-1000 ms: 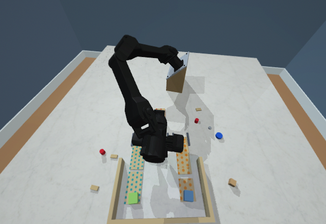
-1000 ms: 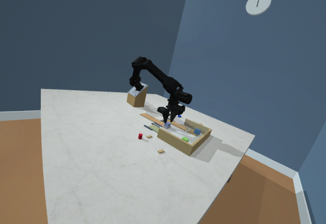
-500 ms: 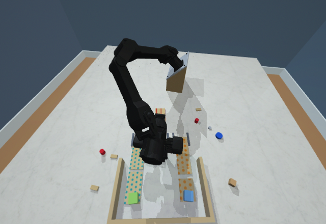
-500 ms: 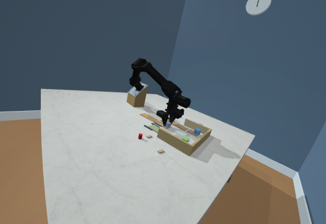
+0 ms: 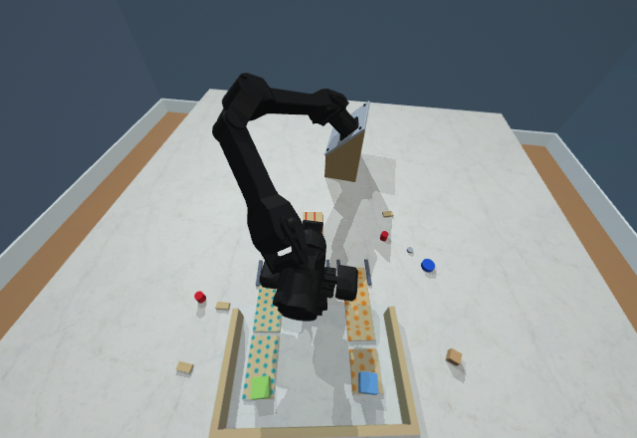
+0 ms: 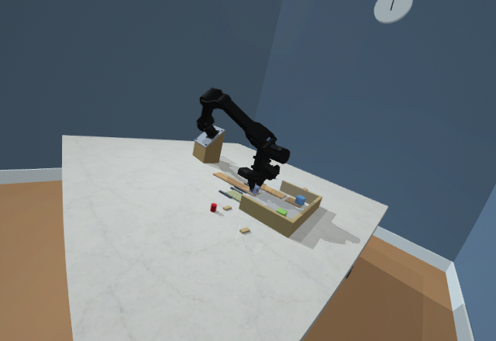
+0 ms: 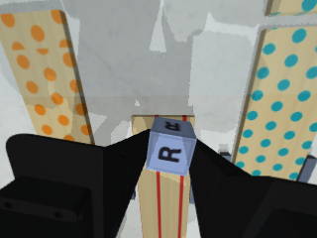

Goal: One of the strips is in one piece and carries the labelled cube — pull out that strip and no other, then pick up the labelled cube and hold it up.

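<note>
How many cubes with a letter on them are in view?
1: the lavender cube, marked R, between the tool's fingers at the end of the red-striped strip. The arm hides it from above.

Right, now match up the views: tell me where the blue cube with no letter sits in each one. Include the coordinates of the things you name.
Top: lower right, on the short orange-dotted piece, the blue cube [image 5: 368,382] [image 6: 300,200].
Exterior: right of centre, inside the wooden frame near its far corner.
Wrist: not in it.
Shared landmark: the long orange-dotted piece [image 5: 359,315] [image 6: 273,191] [image 7: 50,74], in all three views.
</note>
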